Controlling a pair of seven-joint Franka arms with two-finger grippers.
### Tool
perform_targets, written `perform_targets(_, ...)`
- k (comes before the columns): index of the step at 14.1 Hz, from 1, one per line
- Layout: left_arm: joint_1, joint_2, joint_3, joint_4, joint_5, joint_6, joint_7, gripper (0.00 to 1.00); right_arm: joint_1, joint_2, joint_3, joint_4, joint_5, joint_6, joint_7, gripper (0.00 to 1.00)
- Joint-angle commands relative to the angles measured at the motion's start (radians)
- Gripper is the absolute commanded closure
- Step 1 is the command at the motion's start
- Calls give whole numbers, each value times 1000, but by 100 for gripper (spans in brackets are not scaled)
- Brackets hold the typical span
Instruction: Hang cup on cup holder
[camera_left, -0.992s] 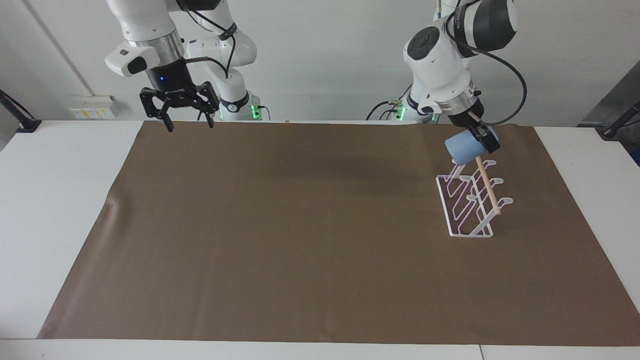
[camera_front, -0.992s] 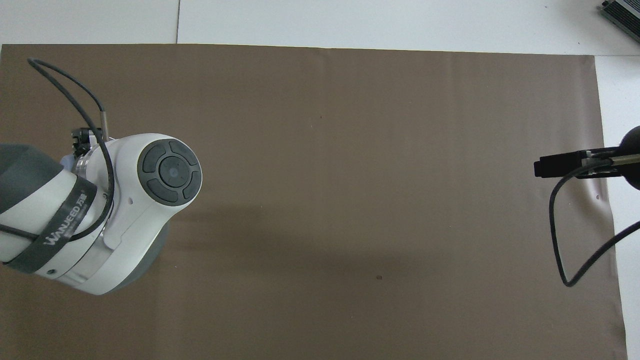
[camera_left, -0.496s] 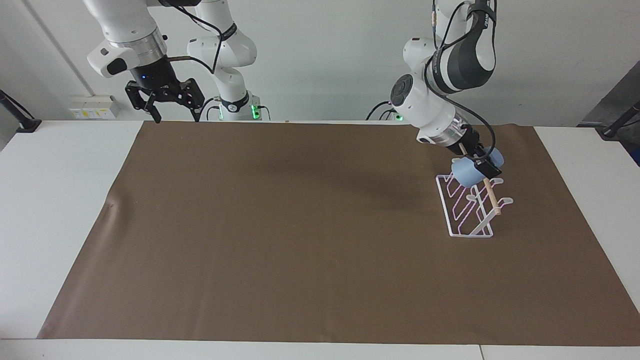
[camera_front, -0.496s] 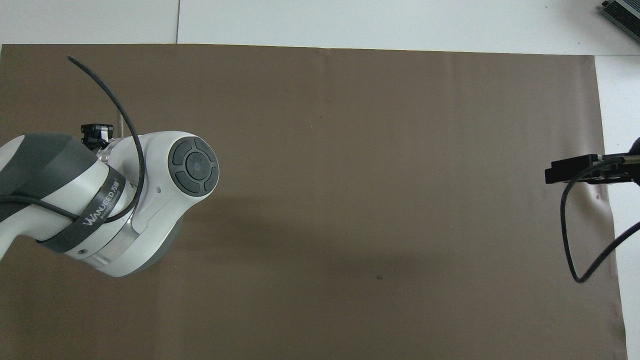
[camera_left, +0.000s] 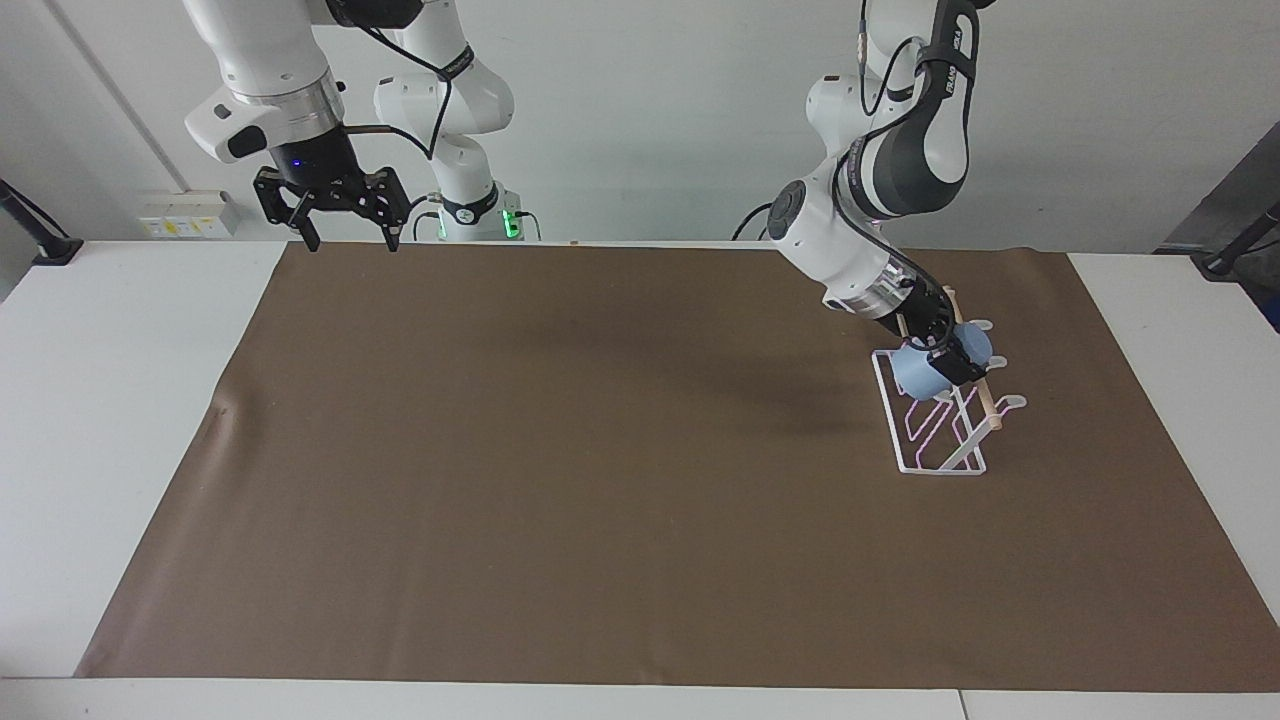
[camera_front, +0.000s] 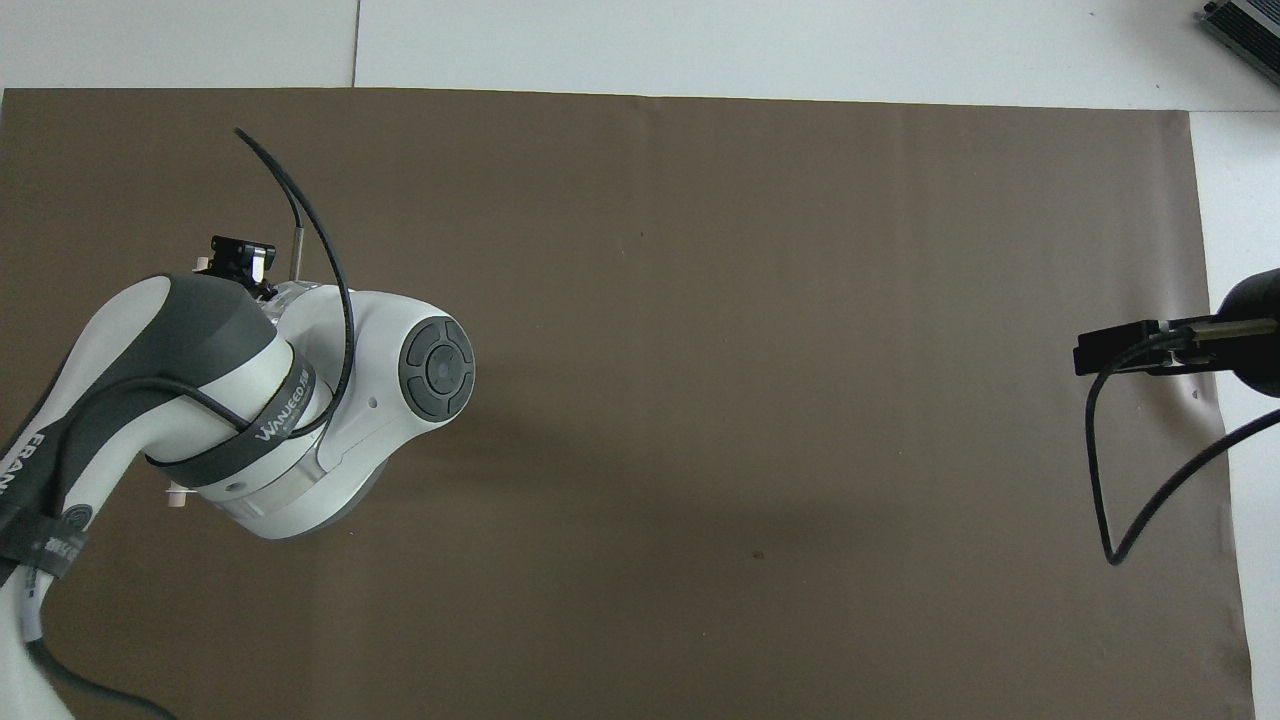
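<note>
In the facing view my left gripper (camera_left: 952, 352) is shut on the light-blue cup (camera_left: 918, 376). It holds the cup tilted, low against the prongs of the white wire cup holder (camera_left: 938, 432), at the holder's end farther from the robots. The holder's wooden dowel (camera_left: 985, 398) runs just beside the cup. The holder stands on the brown mat toward the left arm's end of the table. In the overhead view my left arm (camera_front: 300, 420) covers both cup and holder. My right gripper (camera_left: 345, 228) hangs open and holds nothing, high over the mat's corner by its own base, waiting.
A brown mat (camera_left: 600, 470) covers most of the white table (camera_left: 110, 400). A small wrinkle (camera_left: 218, 408) marks the mat near the right arm's end. A cable (camera_front: 1140, 480) loops from the right gripper (camera_front: 1120, 347) in the overhead view.
My left gripper has come down with the cup, from above the holder to against its prongs. The right gripper drew back and up a little, then shifted slightly.
</note>
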Motion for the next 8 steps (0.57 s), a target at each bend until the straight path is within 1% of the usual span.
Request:
perform_targets(1, 23, -8, -1, -20, 52, 34, -19, 100, -9, -41, 8, -65, -16, 22, -7, 0)
perform_targets(4, 24, -7, -1, -15, 122, 21, -21, 100, -9, -44, 8, -65, -16, 24, -10, 0)
perform_targets(7, 27, -8, -1, -20, 130, 36, -24, 100, -9, -44, 8, -66, -16, 24, -10, 0)
perform_targets(8, 51, -7, -1, -23, 132, 48, -38, 100, -9, -44, 8, -66, -14, 24, -9, 0)
